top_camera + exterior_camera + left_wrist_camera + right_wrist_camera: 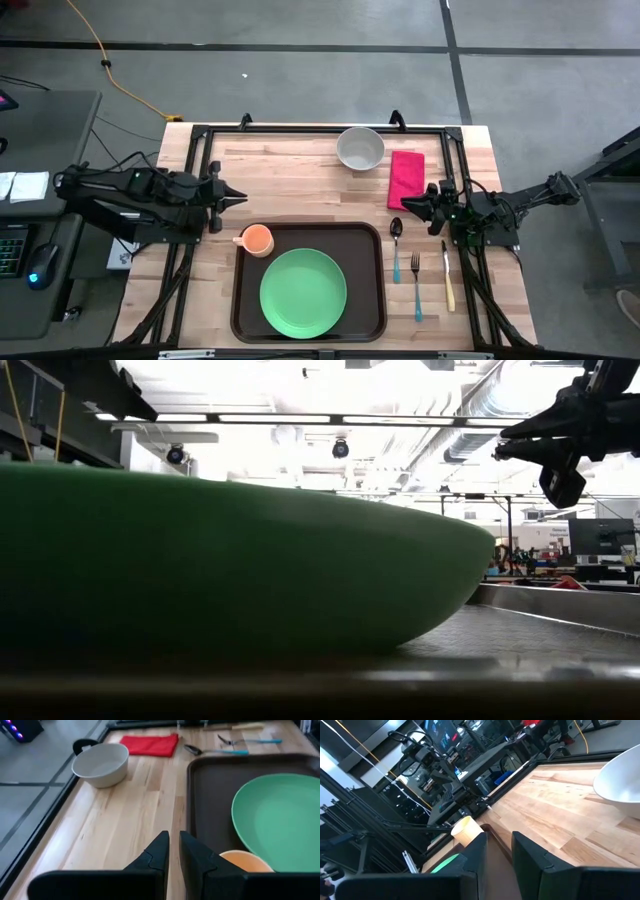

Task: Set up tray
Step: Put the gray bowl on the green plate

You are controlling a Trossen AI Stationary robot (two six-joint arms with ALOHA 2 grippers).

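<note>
The dark brown tray (370, 300) lies at the table's near middle. A green plate (303, 293) rests flat in it, and an orange cup (257, 240) stands in its far left corner. My left gripper (240, 197) hovers above the wood just past that corner, pointing toward the table's right. Its fingers (174, 845) stand a narrow gap apart with nothing between them. My right gripper (408, 203) hovers near the red napkin (405, 180), pointing left. Its fingers (499, 845) are a little apart and hold nothing.
A white bowl (360, 148) stands at the far middle, with the napkin to its right. A spoon (396, 245), a fork (416, 285) and a knife (448, 275) lie side by side right of the tray. Bare wood shows between the two grippers.
</note>
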